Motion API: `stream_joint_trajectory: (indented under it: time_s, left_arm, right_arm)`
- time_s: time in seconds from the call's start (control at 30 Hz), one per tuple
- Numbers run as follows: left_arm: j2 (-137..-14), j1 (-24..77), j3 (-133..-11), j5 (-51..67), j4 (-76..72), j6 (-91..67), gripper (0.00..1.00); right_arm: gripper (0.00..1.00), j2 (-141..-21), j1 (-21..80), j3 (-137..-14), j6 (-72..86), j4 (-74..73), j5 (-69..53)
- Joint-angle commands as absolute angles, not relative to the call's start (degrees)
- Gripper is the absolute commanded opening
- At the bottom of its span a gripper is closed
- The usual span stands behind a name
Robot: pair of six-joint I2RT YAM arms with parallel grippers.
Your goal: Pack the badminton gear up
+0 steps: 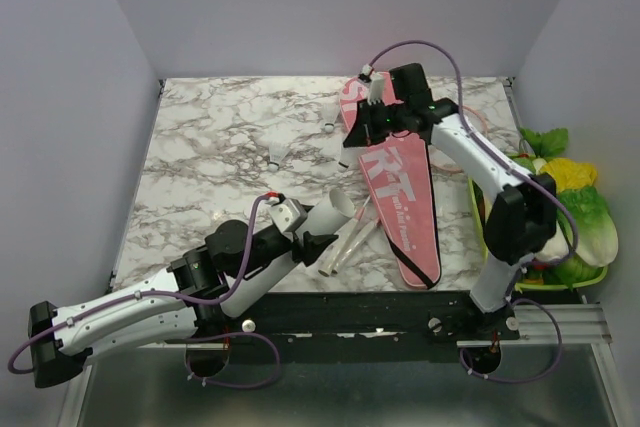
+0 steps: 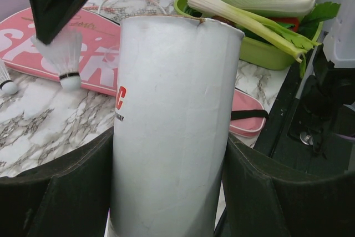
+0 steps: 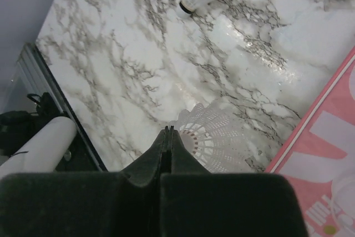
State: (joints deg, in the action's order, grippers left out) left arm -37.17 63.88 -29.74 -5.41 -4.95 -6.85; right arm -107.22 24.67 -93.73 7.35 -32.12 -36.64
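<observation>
My left gripper (image 1: 308,229) grips the long white tube (image 1: 335,212) and holds it tilted above the table's front, open end up. The tube fills the left wrist view (image 2: 175,126) between my fingers (image 2: 66,192). My right gripper (image 3: 168,131) is shut, pinching the skirt rim of a white shuttlecock (image 3: 213,137) above the marble by the pink "SPORT" bag (image 1: 400,197). The left wrist view shows that shuttlecock (image 2: 65,59) hanging from it. A slim pink-white racket handle (image 1: 345,247) lies beside the bag. A racket head (image 2: 127,4) lies to the right of the bag.
Two loose shuttlecocks (image 1: 275,162) (image 1: 328,127) lie on the marble table (image 1: 200,147). A green tub (image 2: 249,54) of toy vegetables (image 1: 575,202) stands at the right edge. A black rail (image 1: 400,312) runs along the front.
</observation>
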Motion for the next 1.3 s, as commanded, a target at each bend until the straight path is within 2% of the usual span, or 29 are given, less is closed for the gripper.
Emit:
stream_joint_trajectory:
  time_s: [0.0,0.3,0.53,1.27]
  left_arm:
    - [-39.3,64.5,-27.3,-6.2,1.7,-16.4,0.0]
    - [-43.1,64.5,-26.9,-5.9,-1.7,-16.1,0.0]
    - [-45.1,64.5,-25.7,-5.0,-6.5,-18.4,0.0]
    - [-43.8,64.5,-21.9,-4.2,-14.6,-21.6,0.0]
  right_arm:
    - [0.01,-94.7,24.6,-85.7,9.8,-28.4,-32.7]
    - [0.01,-67.0,27.2,-72.9,14.3,-28.5,-27.1]
    - [0.01,-54.2,28.6,-69.6,17.3,-29.6,-30.6]
    - [0.01,-50.9,34.2,-59.9,26.4,-19.5,-36.6]
